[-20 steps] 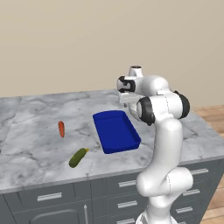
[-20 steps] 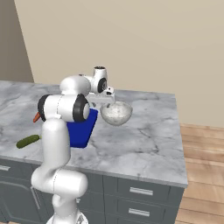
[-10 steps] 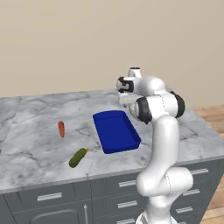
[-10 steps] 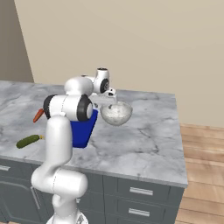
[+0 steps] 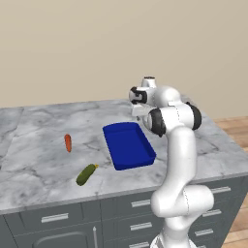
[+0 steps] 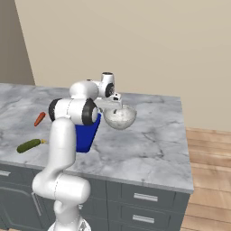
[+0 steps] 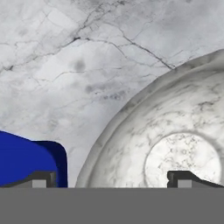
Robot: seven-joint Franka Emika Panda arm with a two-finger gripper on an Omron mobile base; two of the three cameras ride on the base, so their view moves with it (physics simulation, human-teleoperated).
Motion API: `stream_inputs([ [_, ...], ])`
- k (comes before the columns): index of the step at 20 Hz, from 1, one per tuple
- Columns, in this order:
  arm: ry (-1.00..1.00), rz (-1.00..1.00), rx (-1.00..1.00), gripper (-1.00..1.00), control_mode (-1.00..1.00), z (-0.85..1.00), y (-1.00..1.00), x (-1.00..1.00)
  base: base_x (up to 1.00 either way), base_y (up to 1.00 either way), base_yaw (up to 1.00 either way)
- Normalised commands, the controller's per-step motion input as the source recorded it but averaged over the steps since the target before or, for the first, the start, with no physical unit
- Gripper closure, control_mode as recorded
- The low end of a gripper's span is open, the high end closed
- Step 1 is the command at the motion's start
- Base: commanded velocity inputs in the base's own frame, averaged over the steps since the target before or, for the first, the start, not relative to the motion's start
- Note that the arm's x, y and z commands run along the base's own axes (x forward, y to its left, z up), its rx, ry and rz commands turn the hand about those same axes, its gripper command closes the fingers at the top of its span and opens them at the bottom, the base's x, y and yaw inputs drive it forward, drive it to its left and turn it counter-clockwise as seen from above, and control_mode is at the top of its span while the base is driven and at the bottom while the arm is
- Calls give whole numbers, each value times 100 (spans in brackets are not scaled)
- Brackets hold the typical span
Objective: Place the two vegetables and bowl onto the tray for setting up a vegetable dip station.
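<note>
Three things wait outside the tray [image 5: 128, 145]: one bowl [image 6: 120, 117], one carrot [image 5: 68, 142], one cucumber [image 5: 85, 174]. The step in hand seems to be the reach for the bowl. The jaws of the gripper [image 7: 111, 179] stand fully open and hold nothing; in the hand view one tip is over the tray's corner, the other over the bowl's inside. The bowl sits on the tabletop [image 5: 38, 126] at 3 o'clock of the tray in the right base view. Next, I judge, the jaws must descend so one finger goes inside the rim, then close.
</note>
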Motion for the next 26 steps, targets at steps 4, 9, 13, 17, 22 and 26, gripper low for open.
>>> stream_inputs([
  [4, 0, -1, 0, -100, -100, -15, -3, 10, 0, 0, 0],
  [9, 0, -1, 0, -100, -100, -13, -2, 11, 0, 0, 0],
  [13, 0, -1, 0, -100, -100, -13, -2, 12, 0, 0, 0],
  [17, 0, -1, 0, -100, -100, -10, -1, 9, 0, 0, 0],
  [22, 0, -4, 0, 100, -100, -5, -9, -7, 0, 0, 0],
  [26, 0, -4, 0, 100, -100, -1, -14, -17, 0, 0, 0],
])
